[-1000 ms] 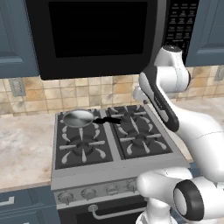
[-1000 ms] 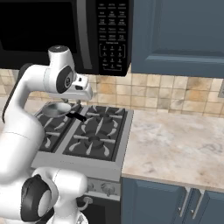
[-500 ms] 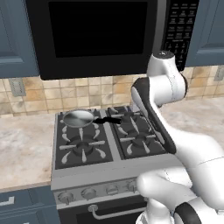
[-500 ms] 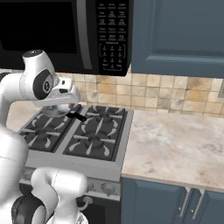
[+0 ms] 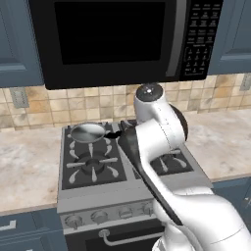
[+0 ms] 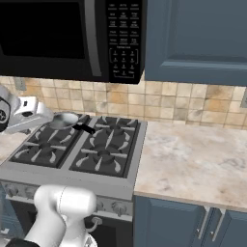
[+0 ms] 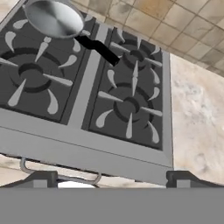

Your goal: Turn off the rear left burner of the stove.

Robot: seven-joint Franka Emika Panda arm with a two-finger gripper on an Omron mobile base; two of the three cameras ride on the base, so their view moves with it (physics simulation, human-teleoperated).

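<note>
The stove [image 5: 81,196] is a grey steel range with a black four-burner top. A small steel pan [image 5: 88,132] with a black handle sits on the rear left burner [image 7: 82,43] and hides its cap; only pale grate prongs show around the pan [image 7: 54,17]. A row of round grey knobs [image 5: 98,216] runs along the stove's front panel, above the oven door handle [image 7: 59,176]. My gripper [image 7: 113,179] hangs above and in front of the stove's front edge, looking down on the burners. Its fingertips [image 7: 42,178] stand wide apart, open, with nothing held.
A black microwave [image 5: 117,39] hangs over the stove. Marble counter [image 6: 193,159] lies on both sides, with a tiled backsplash behind. Blue cabinets [image 6: 193,222] sit below the counter. My white arm [image 5: 157,137] covers the stove's right burners in the left base view.
The arm has swung left and down across the stove, from its right side to over its middle. The pan and the stove have not moved.
</note>
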